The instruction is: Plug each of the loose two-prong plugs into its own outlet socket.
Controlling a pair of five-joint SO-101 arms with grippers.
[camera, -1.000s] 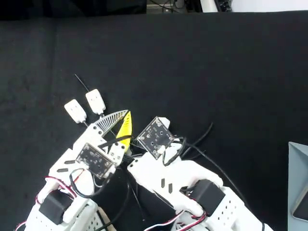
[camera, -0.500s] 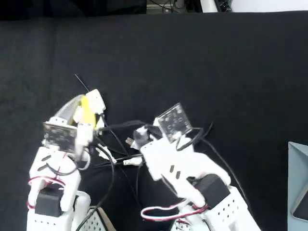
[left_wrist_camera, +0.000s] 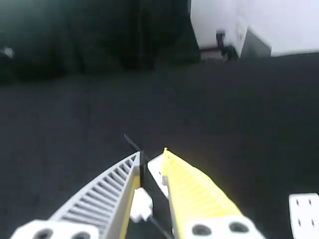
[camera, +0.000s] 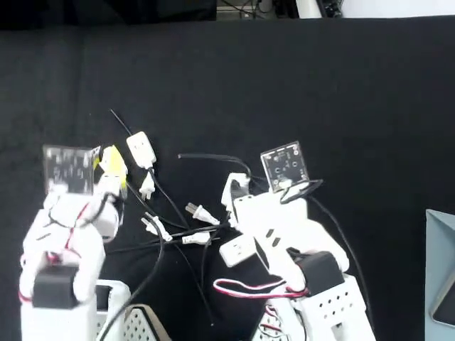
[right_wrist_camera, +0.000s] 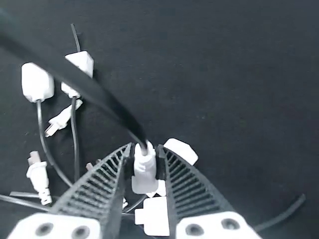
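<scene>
On the table (camera: 320, 92), loose plugs (camera: 201, 212) right of the outlet socket (camera: 141, 149).

My right gripper (right_wrist_camera: 144, 148) pinches a white two-prong plug (right_wrist_camera: 144, 172), its black cord (right_wrist_camera: 104, 107) running out ahead. Loose white plugs (right_wrist_camera: 60, 121) lie flat beside it. Farther ahead sit two white outlet sockets (right_wrist_camera: 36, 82), one just under my left gripper (left_wrist_camera: 151, 154).

Left gripper (left_wrist_camera: 151, 155) hangs over black table cloth (left_wrist_camera: 239, 109). Small white part (left_wrist_camera: 141, 204) lies on the table below it; grip empty. White socket (left_wrist_camera: 155, 169) sits just beyond its tip, black cord (left_wrist_camera: 131, 142) leading away.
</scene>
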